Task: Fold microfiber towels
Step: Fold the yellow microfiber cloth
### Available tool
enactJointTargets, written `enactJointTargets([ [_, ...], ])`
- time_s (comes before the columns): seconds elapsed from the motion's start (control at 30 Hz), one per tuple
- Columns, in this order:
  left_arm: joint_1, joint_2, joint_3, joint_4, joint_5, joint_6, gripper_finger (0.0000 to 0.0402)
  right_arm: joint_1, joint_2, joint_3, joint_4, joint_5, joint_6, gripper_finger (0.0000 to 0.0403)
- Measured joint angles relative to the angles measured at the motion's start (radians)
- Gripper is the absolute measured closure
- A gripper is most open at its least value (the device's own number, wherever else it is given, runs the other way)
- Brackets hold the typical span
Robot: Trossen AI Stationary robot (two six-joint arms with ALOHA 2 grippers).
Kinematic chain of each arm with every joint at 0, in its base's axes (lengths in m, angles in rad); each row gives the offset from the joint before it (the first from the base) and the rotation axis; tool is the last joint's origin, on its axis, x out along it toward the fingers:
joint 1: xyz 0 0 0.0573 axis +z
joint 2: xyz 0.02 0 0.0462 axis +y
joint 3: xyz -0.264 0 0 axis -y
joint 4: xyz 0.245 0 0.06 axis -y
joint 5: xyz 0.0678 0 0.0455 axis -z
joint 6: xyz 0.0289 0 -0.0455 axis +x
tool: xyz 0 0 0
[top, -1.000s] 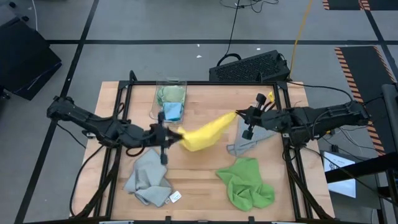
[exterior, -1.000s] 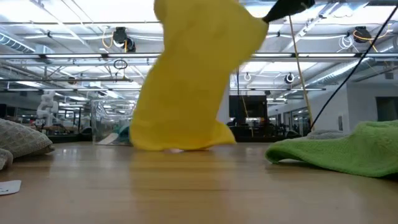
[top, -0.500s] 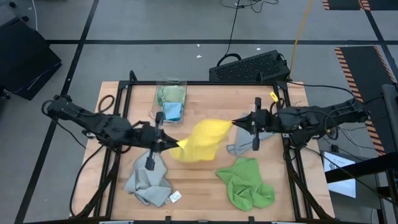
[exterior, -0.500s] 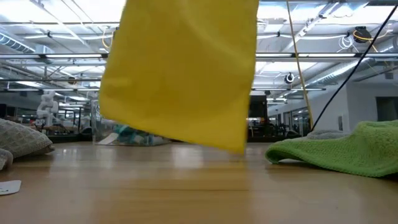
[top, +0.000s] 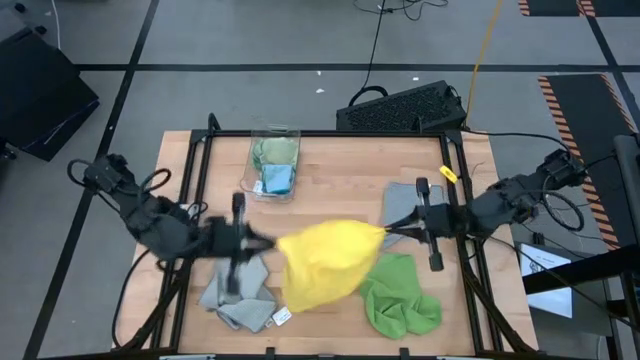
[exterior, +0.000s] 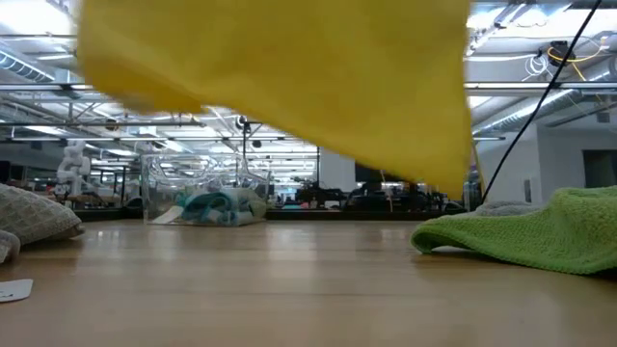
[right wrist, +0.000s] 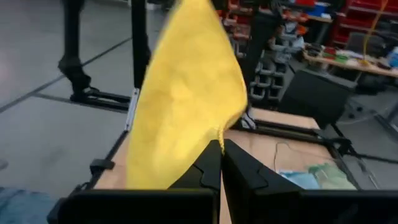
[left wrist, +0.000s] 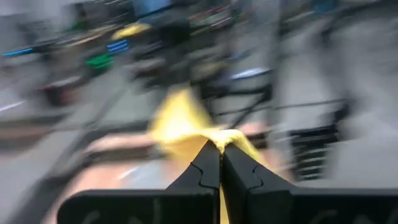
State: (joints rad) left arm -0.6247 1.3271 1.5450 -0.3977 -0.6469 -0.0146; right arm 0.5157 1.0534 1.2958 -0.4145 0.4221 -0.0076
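Hanging mid-frame in the high view, the yellow towel (top: 322, 262) is pinched by both grippers, the left gripper (top: 268, 243) and right gripper (top: 388, 232), jaws shut on opposite corners. Only the low view shows it clear of the surface (exterior: 289, 289), a wide sheet across the top; wrist views show the closed fingers (right wrist: 214, 163).

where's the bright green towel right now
In the high view the bright green towel lies crumpled on the table's near right part, just right of the hanging yellow towel and below a grey towel.
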Motion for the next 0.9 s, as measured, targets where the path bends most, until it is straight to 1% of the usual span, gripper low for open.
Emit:
enactJointTargets([
  [0.07, 0.045, 0.013, -0.002, -0.128, -0.114, -0.061, 0.0400, -0.011, 0.000, -0.026, -0.017, 0.048, 0.014, 0.0403],
  [0.1, 0.081, 0.024, -0.016, -0.190, -0.141, -0.107, 0.0400, -0.020, 0.000, -0.046, -0.023, 0.077, 0.020, 0.0403],
  [0.13, 0.121, 0.038, -0.037, -0.233, -0.141, -0.150, 0.0400, -0.032, 0.000, -0.069, -0.024, 0.107, 0.026, 0.0403],
  [0.17, 0.164, 0.054, -0.065, -0.255, -0.119, -0.185, 0.0400, -0.045, 0.001, -0.094, -0.024, 0.132, 0.033, 0.0403],
  [0.27, 0.279, 0.087, -0.153, -0.223, 0.016, -0.219, 0.0396, -0.092, -0.002, -0.162, -0.023, 0.179, 0.040, 0.0403],
  [0.33, 0.341, 0.102, -0.193, -0.174, 0.117, -0.220, 0.0395, -0.134, -0.003, -0.204, -0.020, 0.180, 0.040, 0.0403],
  [0.4, 0.387, 0.114, -0.231, -0.177, 0.192, -0.236, 0.0398, -0.175, -0.003, -0.248, -0.016, 0.179, 0.051, 0.0403],
  [0.47, 0.422, 0.125, -0.261, -0.179, 0.241, -0.258, 0.0399, -0.212, -0.003, -0.299, -0.010, 0.178, 0.065, 0.0403],
  [0.5, 0.433, 0.125, -0.273, -0.184, 0.247, -0.263, 0.0398, -0.230, -0.003, -0.325, 0.001, 0.178, 0.068, 0.0403],
  [0.6, 0.461, 0.117, -0.290, -0.245, 0.221, -0.282, 0.0397, -0.289, -0.003, -0.405, 0.056, 0.151, 0.059, 0.0403],
  [0.7, 0.487, 0.117, -0.292, -0.310, 0.209, -0.333, 0.0399, -0.342, -0.003, -0.493, 0.170, 0.118, 0.047, 0.0403],
  [0.77, 0.486, 0.117, -0.292, -0.286, 0.275, -0.332, 0.0396, -0.366, -0.003, -0.545, 0.248, 0.094, 0.044, 0.0403],
  [0.83, 0.456, 0.117, -0.291, -0.272, 0.357, -0.332, 0.0395, -0.379, -0.003, -0.578, 0.285, 0.039, 0.058, 0.0403],
  [0.9, 0.414, 0.117, -0.291, -0.329, 0.364, -0.366, 0.0398, -0.386, -0.003, -0.590, 0.302, -0.049, 0.102, 0.0403],
])
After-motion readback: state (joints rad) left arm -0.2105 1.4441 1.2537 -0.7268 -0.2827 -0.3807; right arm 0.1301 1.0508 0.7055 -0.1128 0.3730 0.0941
